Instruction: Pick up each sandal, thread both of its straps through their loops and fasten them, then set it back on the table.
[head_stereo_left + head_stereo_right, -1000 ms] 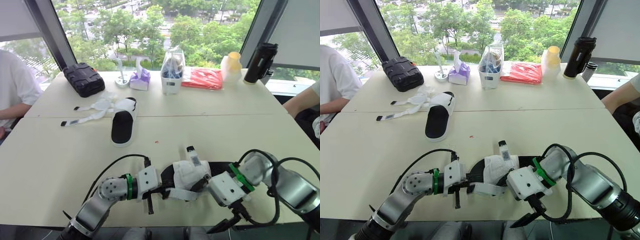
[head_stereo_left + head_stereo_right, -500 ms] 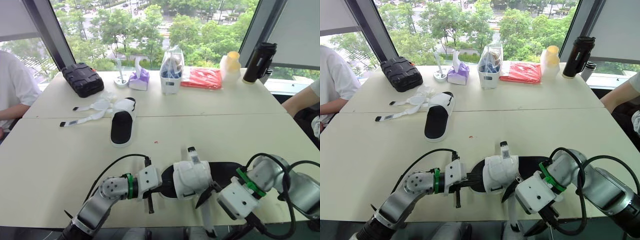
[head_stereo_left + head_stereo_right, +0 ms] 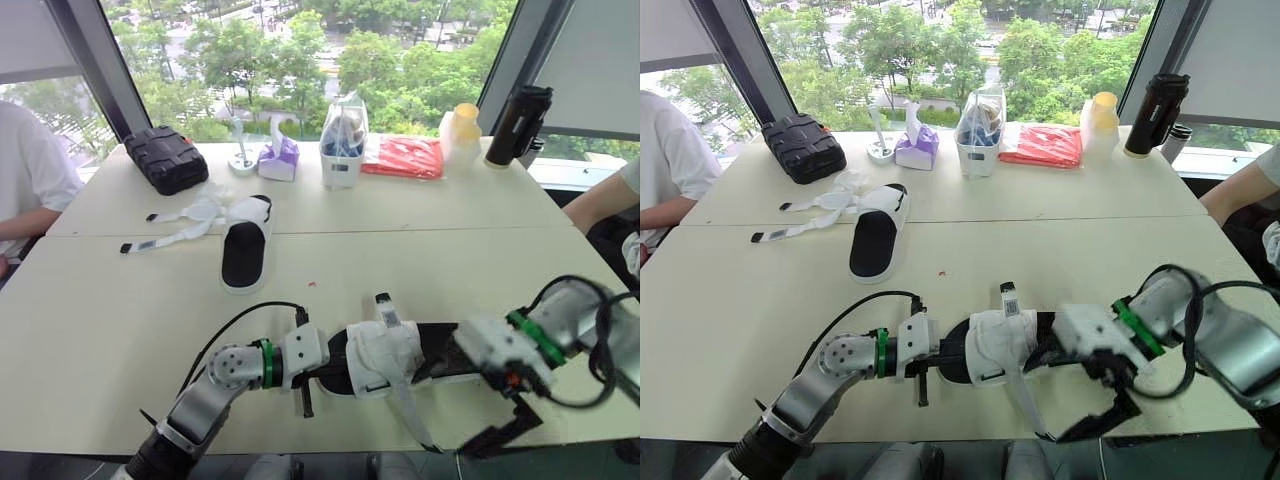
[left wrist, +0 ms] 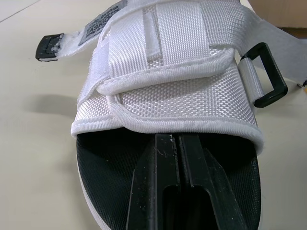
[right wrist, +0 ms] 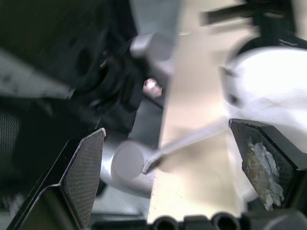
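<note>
The near sandal (image 3: pixel 385 355), white upper on a black sole, lies near the table's front edge. My left gripper (image 3: pixel 308 372) is shut on the sole at its open end, fingers (image 4: pixel 178 158) pinched together on the black footbed. One strap lies folded over the upper; a black loop (image 4: pixel 268 76) sticks out at the side. A loose strap (image 3: pixel 415 420) hangs over the table edge. My right gripper (image 3: pixel 510 430) stands open to the right of the sandal, above the table; that strap (image 5: pixel 192 139) shows blurred between its fingers. The second sandal (image 3: pixel 245 245) lies farther back, straps (image 3: pixel 170 225) spread loose.
Along the far edge stand a black case (image 3: pixel 165 157), a tissue pack (image 3: pixel 280 158), a bagged container (image 3: pixel 345 140), a red packet (image 3: pixel 405 155), yellow cups (image 3: pixel 462 130) and a black bottle (image 3: pixel 520 125). A person (image 3: pixel 30 170) sits at the left; an arm (image 3: pixel 605 200) rests at the right.
My right arm has swung right, away from the sandal's upper, and its gripper still stands open. A strap now hangs loose over the front edge. The left gripper keeps its hold.
</note>
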